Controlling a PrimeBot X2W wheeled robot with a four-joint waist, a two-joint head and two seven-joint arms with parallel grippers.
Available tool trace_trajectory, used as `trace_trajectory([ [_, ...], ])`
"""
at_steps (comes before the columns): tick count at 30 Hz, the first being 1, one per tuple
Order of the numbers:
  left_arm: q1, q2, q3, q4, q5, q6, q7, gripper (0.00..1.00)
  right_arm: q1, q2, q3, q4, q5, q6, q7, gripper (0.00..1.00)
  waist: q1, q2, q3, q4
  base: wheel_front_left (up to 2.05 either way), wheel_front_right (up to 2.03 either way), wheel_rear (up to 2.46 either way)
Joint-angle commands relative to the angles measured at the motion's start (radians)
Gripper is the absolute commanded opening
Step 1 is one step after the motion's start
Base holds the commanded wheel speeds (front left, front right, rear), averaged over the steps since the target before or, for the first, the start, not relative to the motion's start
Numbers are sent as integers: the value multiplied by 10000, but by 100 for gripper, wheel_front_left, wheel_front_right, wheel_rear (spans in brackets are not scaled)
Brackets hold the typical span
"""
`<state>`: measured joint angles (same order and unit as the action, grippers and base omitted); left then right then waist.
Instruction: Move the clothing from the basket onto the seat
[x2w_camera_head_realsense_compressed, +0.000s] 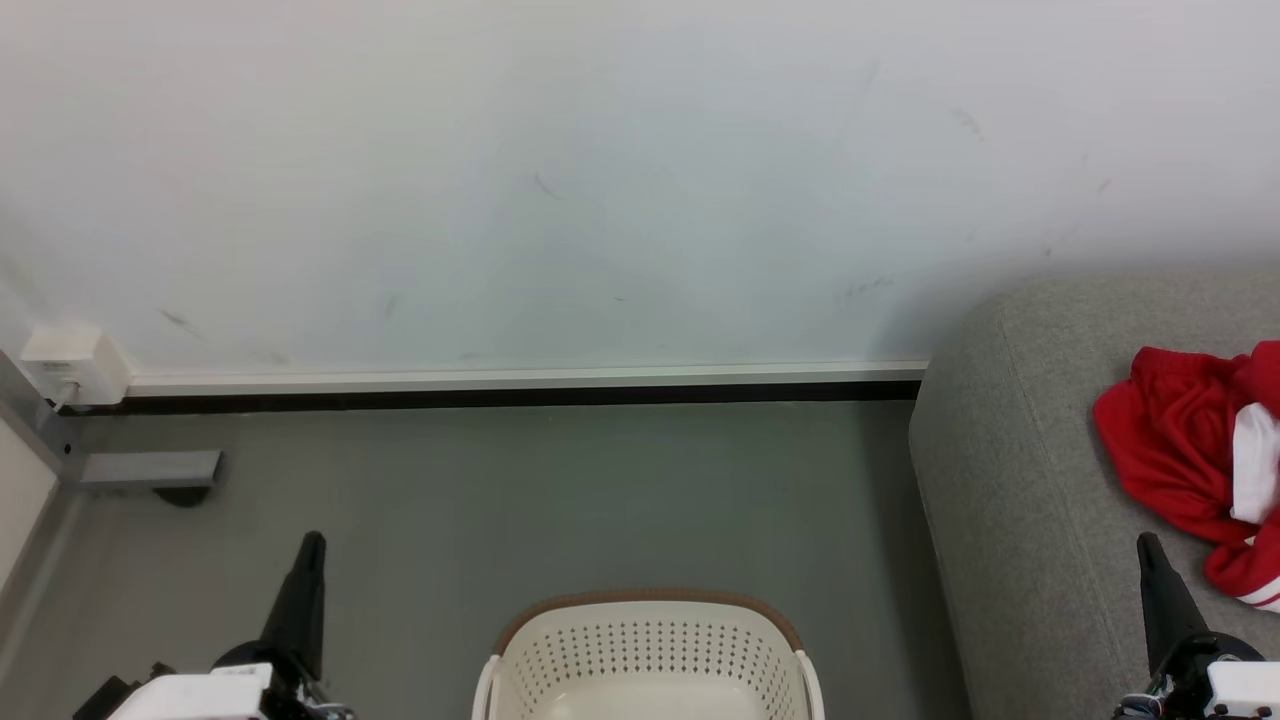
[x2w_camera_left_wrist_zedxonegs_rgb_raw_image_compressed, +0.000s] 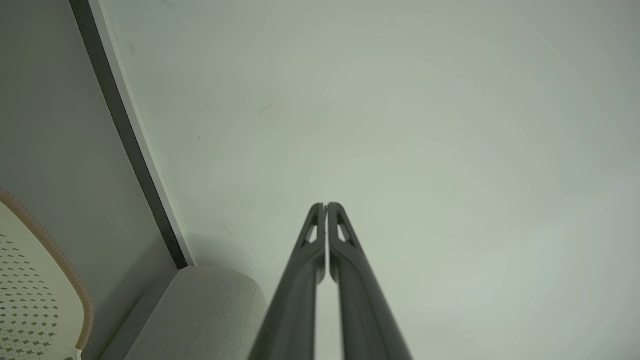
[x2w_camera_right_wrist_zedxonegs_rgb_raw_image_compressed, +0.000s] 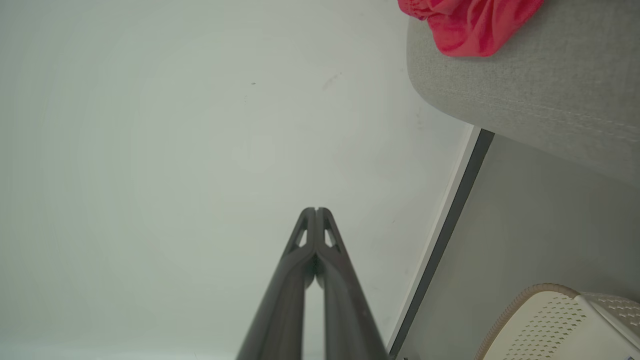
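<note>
- The long dark left fingers (x2w_camera_left_wrist_zedxonegs_rgb_raw_image_compressed: 300, 285) are pressed together, empty, pointing at the pale wall (x2w_camera_left_wrist_zedxonegs_rgb_raw_image_compressed: 400, 100).
- The right fingers (x2w_camera_right_wrist_zedxonegs_rgb_raw_image_compressed: 287, 285) are pressed together too, holding nothing.
- The cream-white perforated plastic basket (x2w_camera_head_realsense_compressed: 650, 640) with a tan rim stands on the grey floor (x2w_camera_head_realsense_compressed: 500, 490) between them.
- The crumpled bright red-and-white clothing (x2w_camera_head_realsense_compressed: 1170, 450) lies on the light grey fabric seat (x2w_camera_head_realsense_compressed: 1010, 480), in from its rounded corner.

Clothing (x2w_camera_head_realsense_compressed: 1180, 450) on seat (x2w_camera_head_realsense_compressed: 1010, 480), basket (x2w_camera_head_realsense_compressed: 650, 640) on floor (x2w_camera_head_realsense_compressed: 500, 500)
</note>
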<state>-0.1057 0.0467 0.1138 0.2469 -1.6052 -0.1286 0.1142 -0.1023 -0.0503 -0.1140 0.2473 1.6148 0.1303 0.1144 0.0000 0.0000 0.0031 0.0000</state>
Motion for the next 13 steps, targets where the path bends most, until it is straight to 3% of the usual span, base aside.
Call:
trace_trajectory([
  [1, -71, 67, 7, -33, -143, -49, 35, 0, -119, 7, -46, -49, -44, 6, 34, 0, 0, 0, 0, 0, 0, 0, 0],
  [13, -70, 67, 11, -33, -143, -49, 34, 0, -119, 7, -46, -47, -46, 6, 35, 0, 0, 0, 0, 0, 0, 0, 0],
])
